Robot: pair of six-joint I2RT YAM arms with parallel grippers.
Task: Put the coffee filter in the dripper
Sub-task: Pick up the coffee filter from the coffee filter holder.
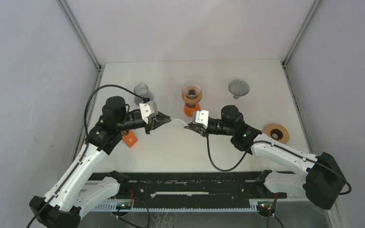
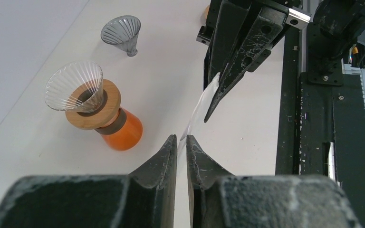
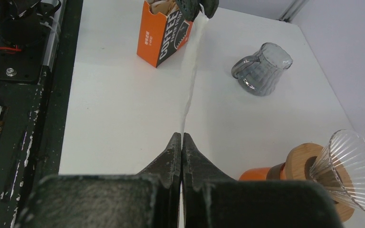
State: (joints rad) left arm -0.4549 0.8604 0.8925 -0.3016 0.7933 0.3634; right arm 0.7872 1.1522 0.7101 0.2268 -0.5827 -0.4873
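coffee filter (image 1: 178, 121) hangs between both end effectors, right end effector (image 1: 193, 127) clamped on it, left end effector (image 1: 164, 120) narrowly pinching it, dripper (image 1: 191, 91) at 12 o'clock.

1. Coffee filter (image 3: 190, 71): thin white paper, matt.
2. Dripper (image 2: 73, 85): clear ribbed glass, glossy, with a smooth wooden collar.
3. Dripper stand (image 2: 123, 130): orange, glossy.
4. Gripper fingers (image 2: 164, 166): black plastic, scuffed white.
5. Table (image 1: 247, 71): white, matt, smooth.

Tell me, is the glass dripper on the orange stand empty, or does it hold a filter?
Empty. The ribbed glass dripper holds no paper; the white coffee filter is stretched flat in the air between both grippers.
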